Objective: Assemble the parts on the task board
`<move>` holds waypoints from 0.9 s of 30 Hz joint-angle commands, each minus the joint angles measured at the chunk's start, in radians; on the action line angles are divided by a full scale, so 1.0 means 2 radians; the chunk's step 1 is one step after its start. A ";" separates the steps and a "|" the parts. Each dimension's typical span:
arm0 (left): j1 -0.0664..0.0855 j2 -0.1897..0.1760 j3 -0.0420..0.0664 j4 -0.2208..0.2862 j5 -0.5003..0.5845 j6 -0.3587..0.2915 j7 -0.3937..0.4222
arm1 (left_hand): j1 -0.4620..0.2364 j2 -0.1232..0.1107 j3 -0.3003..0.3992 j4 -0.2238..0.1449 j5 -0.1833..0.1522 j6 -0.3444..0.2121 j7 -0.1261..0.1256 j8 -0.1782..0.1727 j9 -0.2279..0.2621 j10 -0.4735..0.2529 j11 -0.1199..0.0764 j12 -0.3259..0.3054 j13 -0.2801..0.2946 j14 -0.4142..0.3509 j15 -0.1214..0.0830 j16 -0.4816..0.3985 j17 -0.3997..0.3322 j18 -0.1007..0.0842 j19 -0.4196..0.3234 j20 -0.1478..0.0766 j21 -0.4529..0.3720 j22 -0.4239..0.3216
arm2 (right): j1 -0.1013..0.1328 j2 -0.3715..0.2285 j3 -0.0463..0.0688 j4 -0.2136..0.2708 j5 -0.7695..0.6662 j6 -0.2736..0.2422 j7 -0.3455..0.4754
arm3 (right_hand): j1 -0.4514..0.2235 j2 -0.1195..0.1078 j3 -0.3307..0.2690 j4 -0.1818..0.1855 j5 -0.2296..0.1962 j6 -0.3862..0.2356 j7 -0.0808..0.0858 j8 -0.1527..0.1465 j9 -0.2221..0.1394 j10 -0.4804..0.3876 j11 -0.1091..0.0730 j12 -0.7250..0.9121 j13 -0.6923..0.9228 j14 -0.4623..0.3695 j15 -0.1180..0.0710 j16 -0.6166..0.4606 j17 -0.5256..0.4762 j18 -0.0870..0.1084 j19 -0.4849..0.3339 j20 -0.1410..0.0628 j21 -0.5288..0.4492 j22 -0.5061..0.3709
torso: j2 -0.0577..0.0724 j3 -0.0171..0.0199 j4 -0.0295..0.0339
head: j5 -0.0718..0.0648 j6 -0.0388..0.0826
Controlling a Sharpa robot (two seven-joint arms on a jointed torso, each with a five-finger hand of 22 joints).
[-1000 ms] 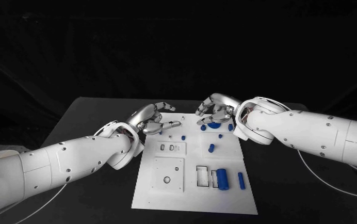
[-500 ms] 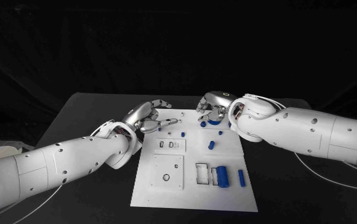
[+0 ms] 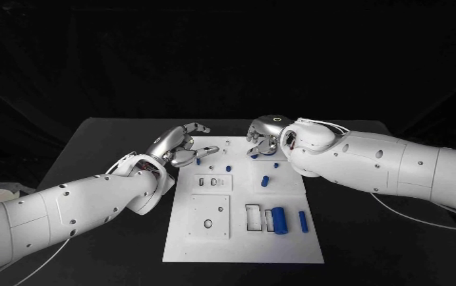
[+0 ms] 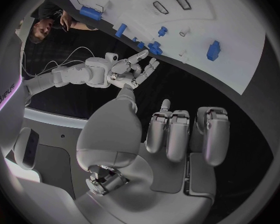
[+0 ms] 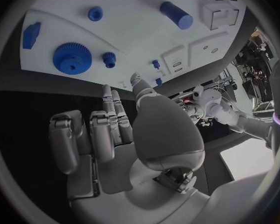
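Task board [image 3: 190, 243] lies mid-table [image 3: 85, 147]. Left hand [image 3: 178, 146] at board's far-left corner, right hand [image 3: 267, 136] over far-right edge. Cylinder [image 3: 281, 219] and peg [image 3: 303, 221] lie side by side, near right. Gear [image 5: 71, 58] at far edge.

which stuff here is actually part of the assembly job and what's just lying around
Belongs to the job:
- task board
- large blue gear
- small blue gear
- blue cylinder
- slim blue pin
- left hand, open, holding nothing
- right hand, holding nothing

Just there:
- black table
- white cable trailing from the right arm
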 commanded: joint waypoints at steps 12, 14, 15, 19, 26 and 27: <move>0.000 0.000 0.000 0.000 0.003 -0.010 0.006 | 0.005 0.007 0.002 0.000 -0.001 0.008 0.005 -0.004 0.000 0.052 0.005 0.001 0.132 0.052 0.005 0.001 0.132 -0.004 0.052 0.006 0.001 0.132 | -0.005 0.008 0.001 -0.012 -0.023 0.049 -0.037 | 0.023 0.009 0.019 -0.019 -0.011 -0.006 -0.015 -0.011 -0.009 -0.013 -0.004 -0.022 0.000 0.054 -0.011 0.002 0.132 -0.003 0.052 -0.011 0.002 0.132 | 0.000 0.0001 0.0003 | 0.003 -0.005; 0.000 0.000 0.000 0.000 0.003 -0.010 0.006 | 0.005 0.007 0.002 0.000 -0.001 0.008 0.005 -0.004 0.000 0.052 0.005 0.001 0.132 0.052 0.005 0.001 0.132 -0.004 0.052 0.006 0.001 0.132 | -0.006 0.010 0.001 -0.014 -0.023 0.051 -0.037 | 0.023 0.009 0.020 -0.020 -0.010 -0.006 -0.015 -0.010 -0.009 -0.014 -0.004 -0.024 0.000 0.054 -0.012 0.002 0.132 -0.003 0.052 -0.011 0.002 0.132 | 0.000 0.0001 0.0003 | 0.004 -0.006; 0.000 0.000 0.000 0.000 0.003 -0.010 0.006 | 0.005 0.007 0.002 0.000 -0.001 0.008 0.005 -0.004 0.000 0.052 0.005 0.001 0.132 0.052 0.005 0.001 0.132 -0.004 0.052 0.006 0.001 0.132 | -0.007 0.011 0.001 -0.015 -0.023 0.052 -0.036 | 0.024 0.009 0.020 -0.020 -0.010 -0.006 -0.015 -0.010 -0.009 -0.014 -0.004 -0.024 0.000 0.054 -0.012 0.002 0.132 -0.003 0.052 -0.012 0.002 0.132 | 0.000 0.0001 0.0004 | 0.005 -0.006; 0.000 -0.001 0.000 0.000 0.003 -0.010 0.006 | 0.005 0.008 0.002 0.000 -0.001 0.009 0.006 -0.005 0.000 0.052 0.005 0.001 0.132 0.052 0.006 0.001 0.132 -0.004 0.052 0.007 0.001 0.132 | -0.009 0.014 0.001 -0.019 -0.023 0.054 -0.036 | 0.025 0.010 0.022 -0.022 -0.007 -0.006 -0.015 -0.010 -0.010 -0.016 -0.005 -0.027 0.000 0.054 -0.012 0.002 0.132 -0.003 0.052 -0.012 0.002 0.132 | 0.000 0.0000 0.0006 | 0.005 -0.008; 0.000 -0.001 0.000 0.000 0.003 -0.011 0.006 | 0.007 0.009 0.001 0.000 0.000 0.011 0.006 -0.006 0.000 0.052 0.006 0.001 0.132 0.052 0.007 0.001 0.132 -0.004 0.052 0.008 0.001 0.132 | -0.011 0.016 0.001 -0.021 -0.022 0.058 -0.037 | 0.028 0.010 0.026 -0.026 -0.003 -0.007 -0.016 -0.010 -0.012 -0.012 -0.008 -0.027 0.000 0.054 -0.014 0.002 0.132 -0.003 0.052 -0.014 0.002 0.132 | -0.001 0.0000 0.0003 | 0.006 -0.009; 0.000 -0.001 0.000 -0.001 0.003 -0.011 0.006 | 0.007 0.009 0.001 0.000 0.000 0.011 0.006 -0.006 0.000 0.052 0.006 0.001 0.132 0.052 0.007 0.001 0.132 -0.004 0.052 0.008 0.001 0.132 | -0.012 0.017 0.001 -0.021 -0.022 0.059 -0.037 | 0.029 0.010 0.027 -0.026 -0.003 -0.007 -0.016 -0.010 -0.012 -0.010 -0.009 -0.027 0.001 0.054 -0.015 0.002 0.132 -0.003 0.052 -0.014 0.002 0.132 | -0.001 0.0000 0.0004 | 0.006 -0.009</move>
